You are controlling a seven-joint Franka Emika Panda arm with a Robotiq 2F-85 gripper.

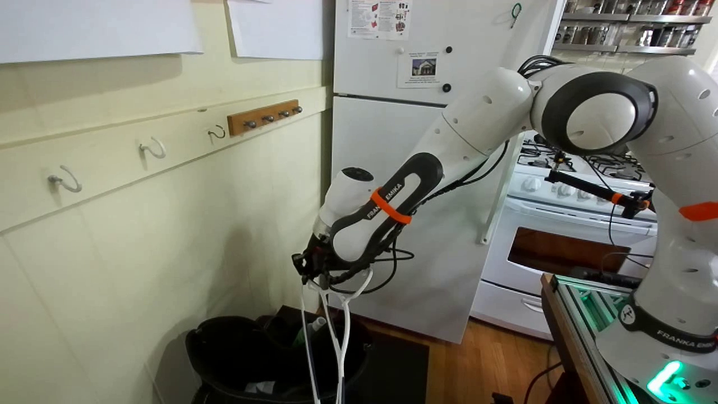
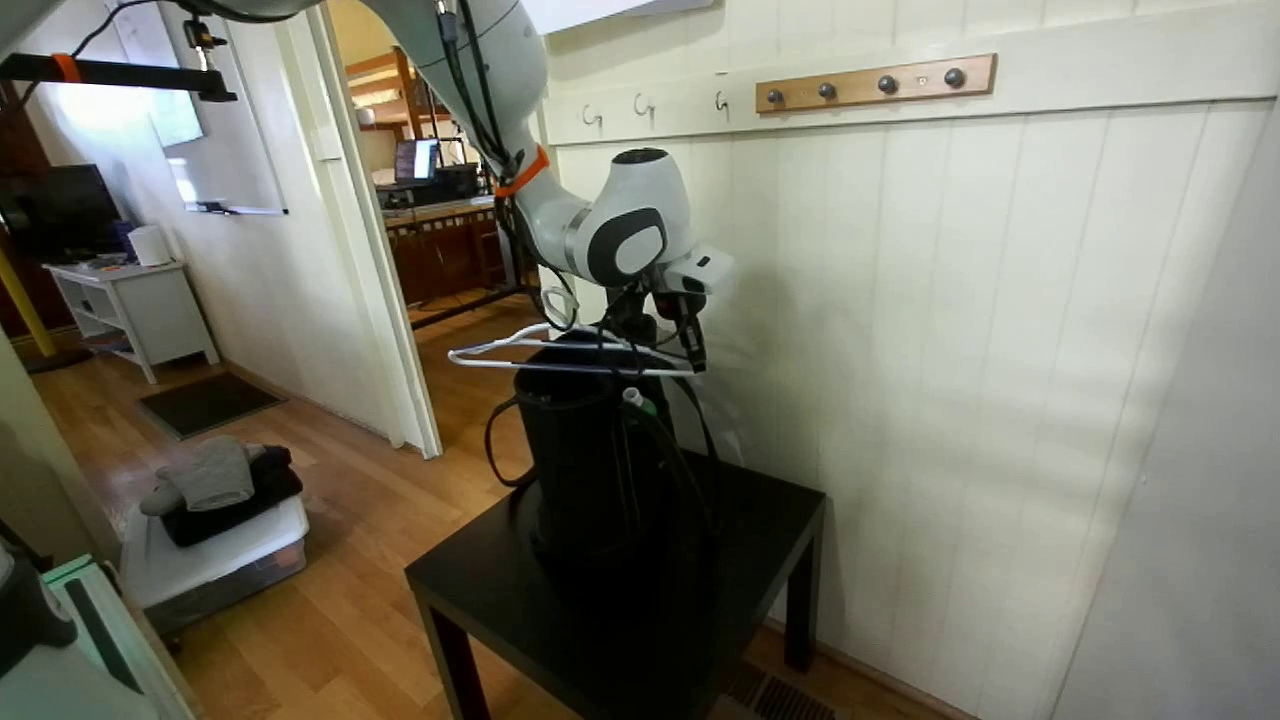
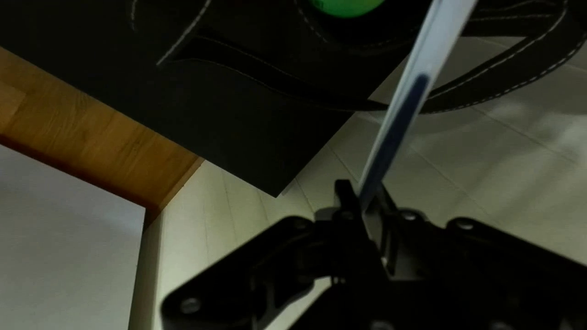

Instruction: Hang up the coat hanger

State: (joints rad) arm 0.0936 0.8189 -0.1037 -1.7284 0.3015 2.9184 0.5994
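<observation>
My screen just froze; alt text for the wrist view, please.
The gripper holds the white coat hanger, which slants toward the upper right. Beyond are a black table corner, a stitched strap, wooden floor and pale wall.

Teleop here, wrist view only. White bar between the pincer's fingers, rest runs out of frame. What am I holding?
Observer: A coat hanger; both exterior views show more of its frame.
Operator: Anything around to hang it on?
Observer: Yes, for one a four-knob wooden rack on the wall.
Operator: Above or below me?
Observer: Above. In both exterior views the rack is mounted higher than the pincer.
</observation>
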